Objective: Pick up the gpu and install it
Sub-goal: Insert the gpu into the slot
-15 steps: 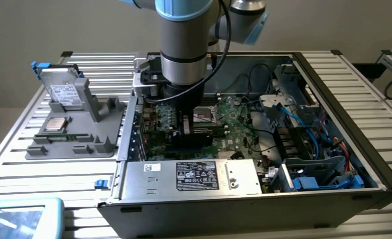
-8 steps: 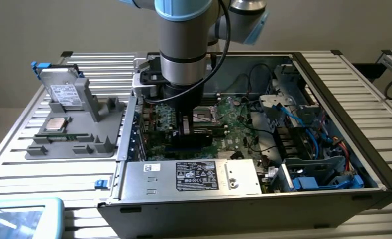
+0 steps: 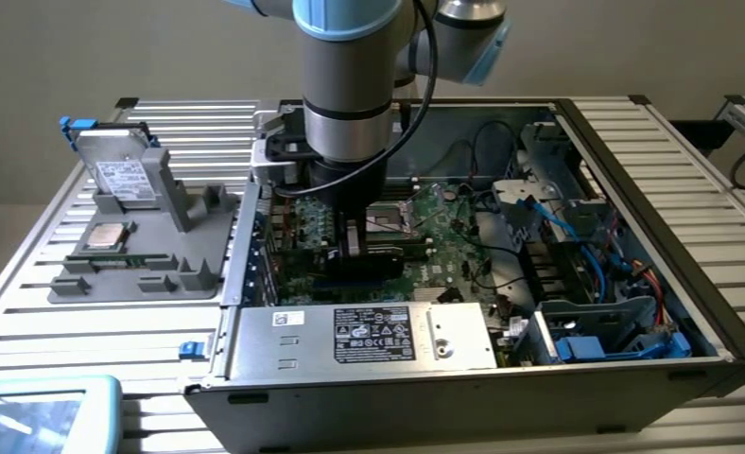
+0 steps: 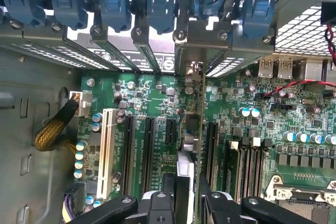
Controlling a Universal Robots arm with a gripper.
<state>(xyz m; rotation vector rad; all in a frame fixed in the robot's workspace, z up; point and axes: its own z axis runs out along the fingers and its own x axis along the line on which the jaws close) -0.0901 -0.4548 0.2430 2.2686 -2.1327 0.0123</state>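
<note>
The black gripper is down inside the open grey metal computer case, its fingers clenched on the gpu, a thin green card held edge-on over the green motherboard; it seems lined up with a long black slot. Doing this well means keeping the card upright, its silver bracket against the rear openings.

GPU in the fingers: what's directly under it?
The GPU stands on edge above the green motherboard, between black expansion slots. Whatever lies directly beneath its lower edge is hidden by the card and fingers.
</note>
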